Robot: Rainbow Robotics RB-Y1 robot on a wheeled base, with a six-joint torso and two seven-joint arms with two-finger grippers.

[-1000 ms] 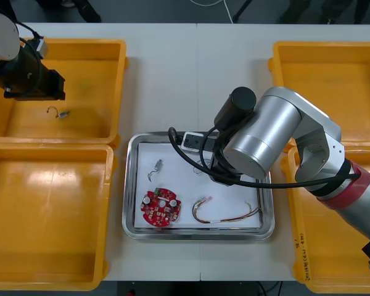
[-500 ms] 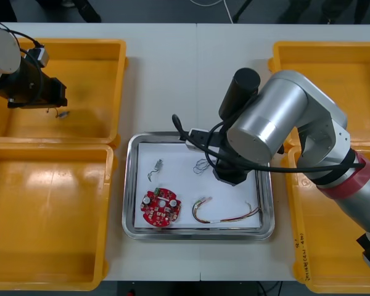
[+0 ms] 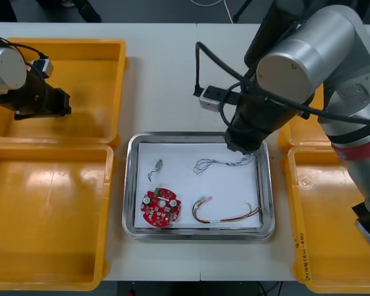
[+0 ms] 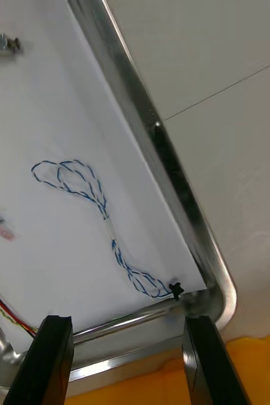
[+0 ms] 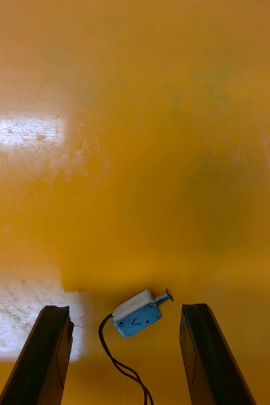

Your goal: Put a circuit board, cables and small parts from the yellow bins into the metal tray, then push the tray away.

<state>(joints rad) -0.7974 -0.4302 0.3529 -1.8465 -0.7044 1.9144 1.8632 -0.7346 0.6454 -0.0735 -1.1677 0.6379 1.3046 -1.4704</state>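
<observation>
The small metal part (image 5: 136, 312) lies on the smooth floor of the far left yellow bin (image 3: 111, 46), with a thin black wire (image 5: 119, 361) that runs from it back toward the wrist. The left tool (image 5: 124, 308) hangs over it with its fingers wide apart. The part is between them, near their tips and about in the middle, and touches neither. It lies a little slanted across the gap, with its screw end toward one finger.

I think the danger is in the closing. The fingers would meet the part at its narrow ends, so it may turn or slide away on the shiny floor. If the wire is pinched instead of the body, the part may drop on the way. How high the tips stand above the floor I cannot tell; coming down too low, they would hit the bin.

The right tool (image 4: 127, 319) is also apart and holds nothing, above the far right corner of the tray (image 3: 131, 185), where the blue and white cable (image 4: 103, 209) lies. If this arm waits there, the left arm could meet it when bringing the part.
</observation>
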